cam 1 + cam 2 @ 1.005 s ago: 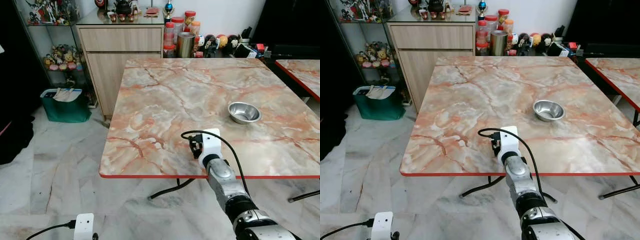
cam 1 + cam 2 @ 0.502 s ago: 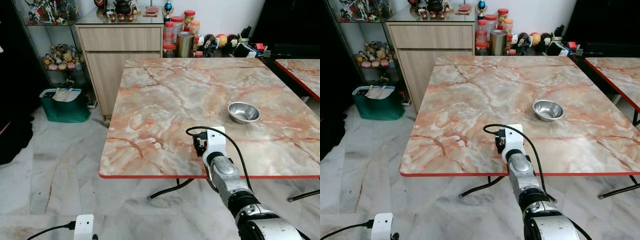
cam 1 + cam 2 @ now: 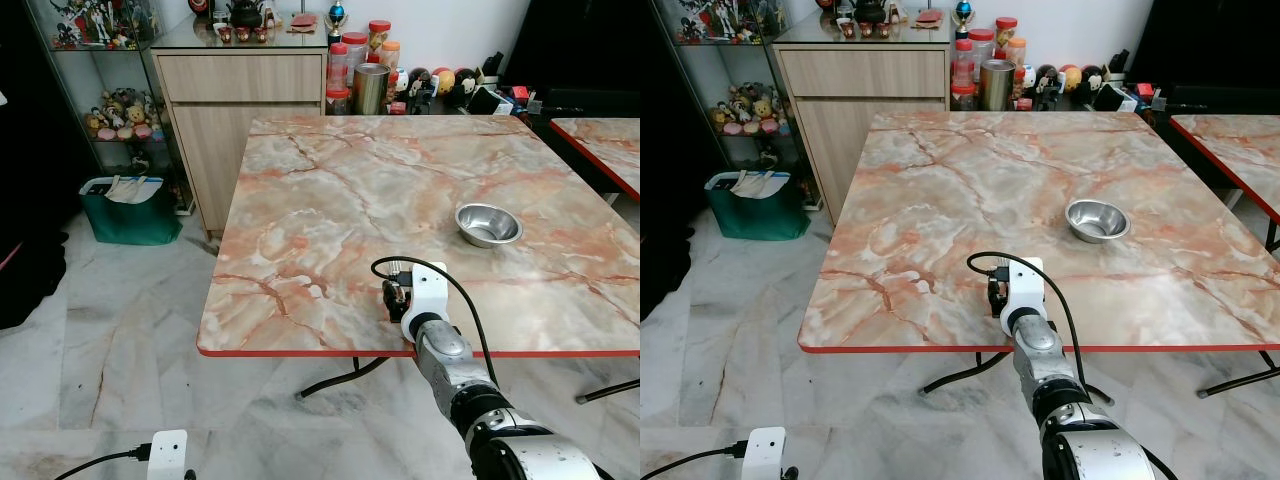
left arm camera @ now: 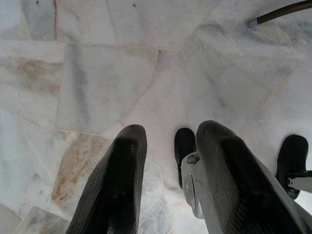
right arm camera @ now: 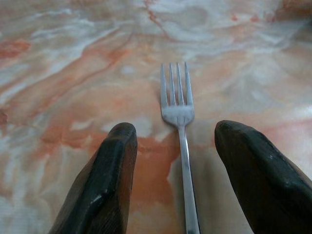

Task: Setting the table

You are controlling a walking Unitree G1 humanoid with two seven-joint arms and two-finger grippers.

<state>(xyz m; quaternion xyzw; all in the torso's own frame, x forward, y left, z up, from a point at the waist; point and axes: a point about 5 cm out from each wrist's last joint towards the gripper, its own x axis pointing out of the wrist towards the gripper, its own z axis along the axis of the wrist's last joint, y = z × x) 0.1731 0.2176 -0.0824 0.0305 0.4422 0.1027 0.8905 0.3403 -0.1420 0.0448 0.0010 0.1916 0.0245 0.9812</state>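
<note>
- Table (image 3: 330, 200): a square top of pink-veined marble with a red edge, filling the centre of the head views. A wooden cabinet (image 3: 240, 100) stands behind its far left corner, and jars and tins are crowded along the wall at the upper centre of the frame.
- Bowl (image 3: 488, 224): a small steel bowl, upright, on the right half of the table and well apart from the near edge.
- Fork (image 5: 181, 146): lies flat on the marble in the right wrist view. Its tines point away from the camera and its handle runs toward the lower edge of that frame, between the two black fingers but touching neither.
- Right gripper (image 5: 178, 180): at the near edge of the table, lower centre-right of the head views, where its dark fingers show beside the white wrist housing. The fingers (image 5: 105, 180) are spread wide, one on each side of the fork handle, and hold nothing.
- Left gripper (image 4: 168, 180): hangs idle low beside the robot, over the pale marble floor (image 4: 97, 73). Its two fingers are parted and grip nothing.
- Step in hand, as judged: either the fork has just been laid or it is about to be gripped; the pictures do not settle which.
- If a grasp follows: the fingers should descend level until the pads reach the marble, stay centred on the handle and close slowly, since a thin flat handle slips or pivots easily.
- If a release: the gripper should rise straight up, so neither finger drags the fork out of line.
</note>
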